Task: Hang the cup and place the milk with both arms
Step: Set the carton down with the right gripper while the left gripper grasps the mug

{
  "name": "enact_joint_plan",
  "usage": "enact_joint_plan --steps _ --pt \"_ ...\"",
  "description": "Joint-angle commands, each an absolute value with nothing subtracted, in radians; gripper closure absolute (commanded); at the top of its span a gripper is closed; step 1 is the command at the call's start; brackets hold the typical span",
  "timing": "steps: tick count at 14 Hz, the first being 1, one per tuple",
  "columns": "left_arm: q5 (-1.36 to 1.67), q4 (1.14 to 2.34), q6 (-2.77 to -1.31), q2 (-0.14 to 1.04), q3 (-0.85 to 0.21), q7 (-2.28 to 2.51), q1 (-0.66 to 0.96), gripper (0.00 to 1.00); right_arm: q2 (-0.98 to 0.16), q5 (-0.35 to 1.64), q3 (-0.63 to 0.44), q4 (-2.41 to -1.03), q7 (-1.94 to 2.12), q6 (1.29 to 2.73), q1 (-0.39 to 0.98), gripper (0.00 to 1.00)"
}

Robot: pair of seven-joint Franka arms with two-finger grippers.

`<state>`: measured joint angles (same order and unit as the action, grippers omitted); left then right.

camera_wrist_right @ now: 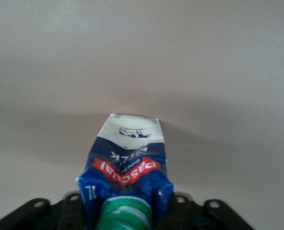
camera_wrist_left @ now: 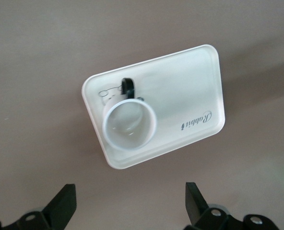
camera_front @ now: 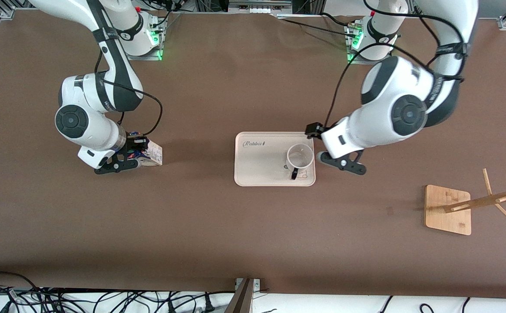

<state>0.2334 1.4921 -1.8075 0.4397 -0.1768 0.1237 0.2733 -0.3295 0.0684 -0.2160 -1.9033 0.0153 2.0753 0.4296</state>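
Observation:
The white cup (camera_front: 299, 157) stands upright on a white tray (camera_front: 257, 180), its black handle toward the front camera. It also shows in the left wrist view (camera_wrist_left: 129, 125), on the tray (camera_wrist_left: 199, 72). My left gripper (camera_front: 342, 163) (camera_wrist_left: 130, 211) is open and empty, high over the table just off the tray's edge at the left arm's end, beside the cup. The milk (camera_front: 150, 154) sits toward the right arm's end of the table. My right gripper (camera_front: 127, 161) (camera_wrist_right: 125, 211) is half open around the milk (camera_wrist_right: 127, 163) at its gable top, by the green cap.
A wooden cup rack (camera_front: 448, 208) with a square base and slanted pegs stands toward the left arm's end, nearer to the front camera than the tray. Bare brown table lies between the milk and the tray. Cables run along the table's front edge.

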Motion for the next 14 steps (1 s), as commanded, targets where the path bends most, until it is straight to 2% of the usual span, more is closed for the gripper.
enact_joint_plan --steps 1,3,5,7,8,10,14 --pt "0.189 1.457 -1.844 0.5 -0.169 0.176 0.325 0.0 -0.295 0.121 -0.227 -1.904 0.006 2.079 0.439 0.0" --pt "0.128 1.471 -1.889 0.517 -0.161 0.21 0.385 0.0 -0.278 0.126 -0.226 -1.859 -0.044 2.074 0.439 0.0" --pt "0.123 1.581 -2.01 0.482 -0.156 0.264 0.423 0.0 -0.256 0.126 -0.227 -1.797 -0.063 2.019 0.439 0.0" --pt "0.123 1.731 -2.174 0.424 -0.158 0.27 0.426 0.0 -0.233 0.124 -0.253 -1.706 -0.066 1.91 0.439 0.0" --pt "0.123 1.765 -2.212 0.419 -0.156 0.27 0.426 0.0 -0.218 0.123 -0.265 -1.666 -0.06 1.852 0.439 0.0" --pt "0.12 1.773 -2.221 0.428 -0.156 0.268 0.426 0.0 -0.177 0.117 -0.297 -1.619 -0.057 1.761 0.439 0.0" --pt "0.026 1.772 -2.247 0.466 -0.156 0.279 0.426 0.0 -0.048 0.066 -0.308 -1.623 -0.054 1.668 0.439 0.0"
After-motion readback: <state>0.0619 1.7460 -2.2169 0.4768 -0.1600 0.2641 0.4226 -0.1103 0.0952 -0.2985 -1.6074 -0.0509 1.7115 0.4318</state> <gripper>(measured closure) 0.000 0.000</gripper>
